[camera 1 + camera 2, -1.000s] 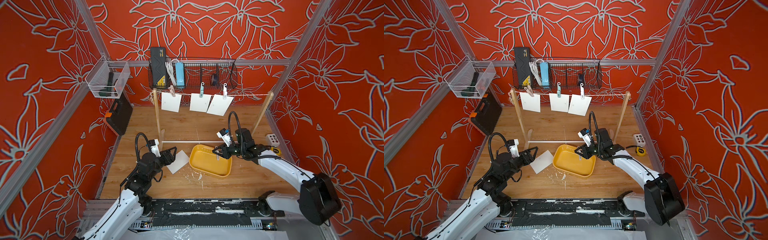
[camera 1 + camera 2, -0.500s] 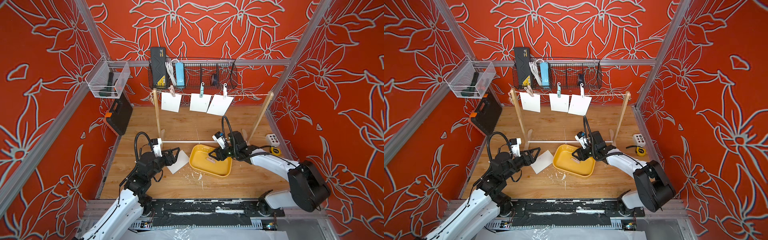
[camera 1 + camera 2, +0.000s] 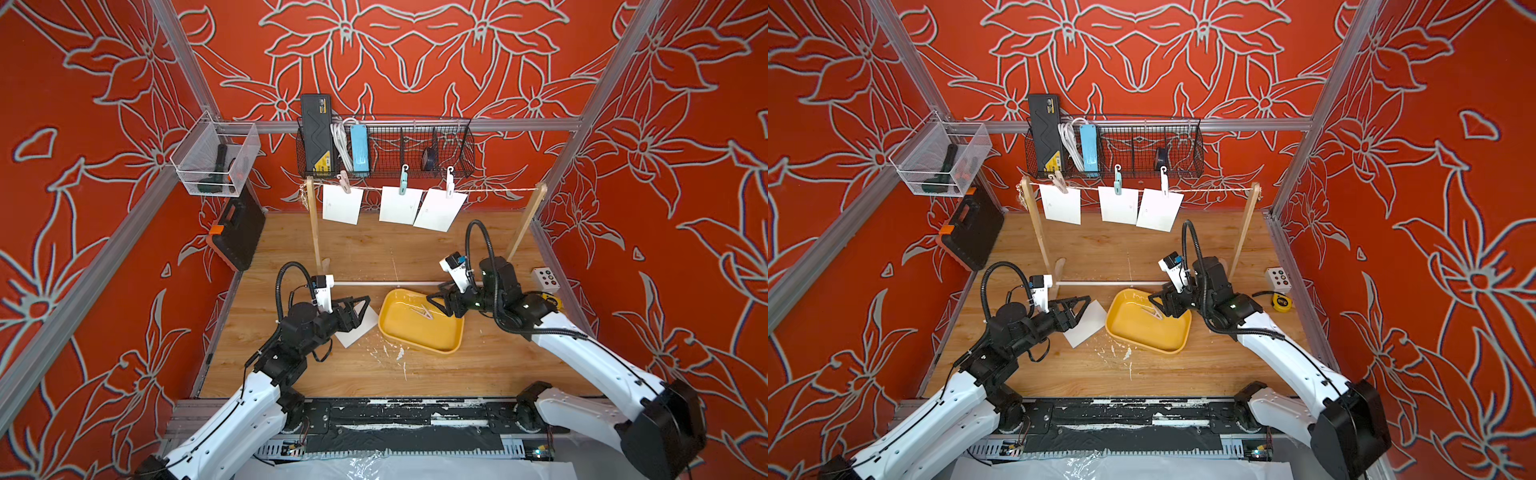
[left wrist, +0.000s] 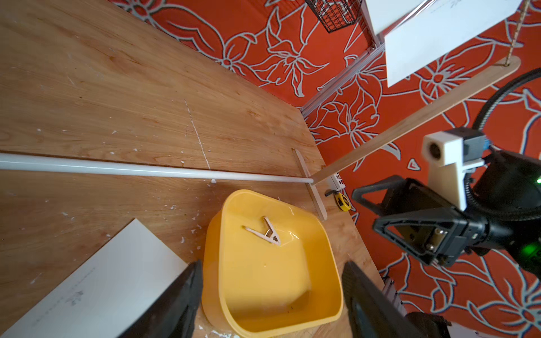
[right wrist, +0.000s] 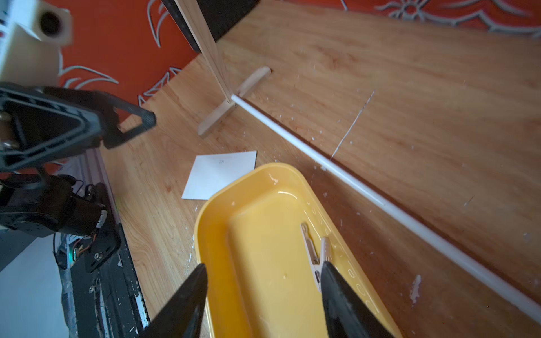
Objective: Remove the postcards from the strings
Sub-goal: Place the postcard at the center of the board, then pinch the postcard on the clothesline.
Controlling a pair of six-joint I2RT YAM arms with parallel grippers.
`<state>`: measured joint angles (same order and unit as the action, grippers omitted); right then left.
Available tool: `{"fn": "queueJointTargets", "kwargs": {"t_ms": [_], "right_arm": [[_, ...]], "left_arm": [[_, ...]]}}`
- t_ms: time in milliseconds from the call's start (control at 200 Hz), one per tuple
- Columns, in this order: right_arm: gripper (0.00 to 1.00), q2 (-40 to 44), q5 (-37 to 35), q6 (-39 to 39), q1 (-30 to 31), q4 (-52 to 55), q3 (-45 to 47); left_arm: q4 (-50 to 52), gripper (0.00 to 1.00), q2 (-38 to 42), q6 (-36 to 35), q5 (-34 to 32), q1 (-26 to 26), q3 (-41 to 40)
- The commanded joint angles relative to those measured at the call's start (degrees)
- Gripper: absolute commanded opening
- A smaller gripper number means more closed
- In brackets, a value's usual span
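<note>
Top views, where the postcards are: three postcards (image 3: 397, 205) hang from the string (image 3: 490, 190) between two wooden posts (image 3: 314, 232), each under a clothespin (image 3: 402, 185). A fourth card (image 3: 360, 329) lies flat on the tabletop (image 3: 415, 253), just beside the yellow tray (image 3: 419, 348).
Look: plain white rectangles, thin, each with a tiny faint mark. The card nearest the right post hangs tilted; the other two hang nearly square.
Weight and stiffness: probably very light and bendy, likely to flex or swing when touched.
Surface: smooth paper that may slip from a loose pinch, and could crease or tear at the pin if yanked.
Where to hold: the free lower edge or a lower corner, well clear of the clip, with the pin pressed open first.
Left tool (image 4: 272, 263): jaws apart, empty, above the lying card.
Right tool (image 5: 263, 264): jaws apart, empty, above the tray, where a loose pin (image 5: 314, 248) lies.
</note>
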<state>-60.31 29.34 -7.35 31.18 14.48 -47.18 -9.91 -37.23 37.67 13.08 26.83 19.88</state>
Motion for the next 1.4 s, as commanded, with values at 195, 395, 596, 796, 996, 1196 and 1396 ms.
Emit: {"fn": "queueJointTargets", "kwargs": {"t_ms": [195,395,596,796,996,1196,1396], "right_arm": [[0.68,8.5,-1.5,2.9,0.1,11.9,-9.9],[0.79,10.0,-2.2,3.2,0.2,14.5,-15.4],[0.80,9.7,-2.6,2.5,-0.1,13.1,-17.7],[0.81,9.7,-2.1,2.6,-0.3,12.2,-20.0],[0.80,11.5,-2.2,3.0,-0.5,12.8,-21.0],[0.80,12.7,-1.3,3.6,-0.7,14.0,-21.7],[0.80,13.2,0.7,3.9,-0.7,13.9,-22.2]], "left_arm": [[-14.1,0.75,-5.3,-0.2,-3.5,7.2,2.3],[-26.9,0.76,-11.6,-0.4,-8.9,11.7,1.4],[-46.1,0.76,-24.3,2.6,-11.6,13.6,-0.1],[-65.7,0.75,-41.8,3.5,-9.6,14.6,4.3],[-78.0,0.75,-57.5,5.8,-9.8,15.4,13.8],[-85.3,0.76,-69.3,8.4,-9.6,15.8,23.0],[-89.4,0.76,-78.0,9.0,-10.4,15.8,31.8]]}}
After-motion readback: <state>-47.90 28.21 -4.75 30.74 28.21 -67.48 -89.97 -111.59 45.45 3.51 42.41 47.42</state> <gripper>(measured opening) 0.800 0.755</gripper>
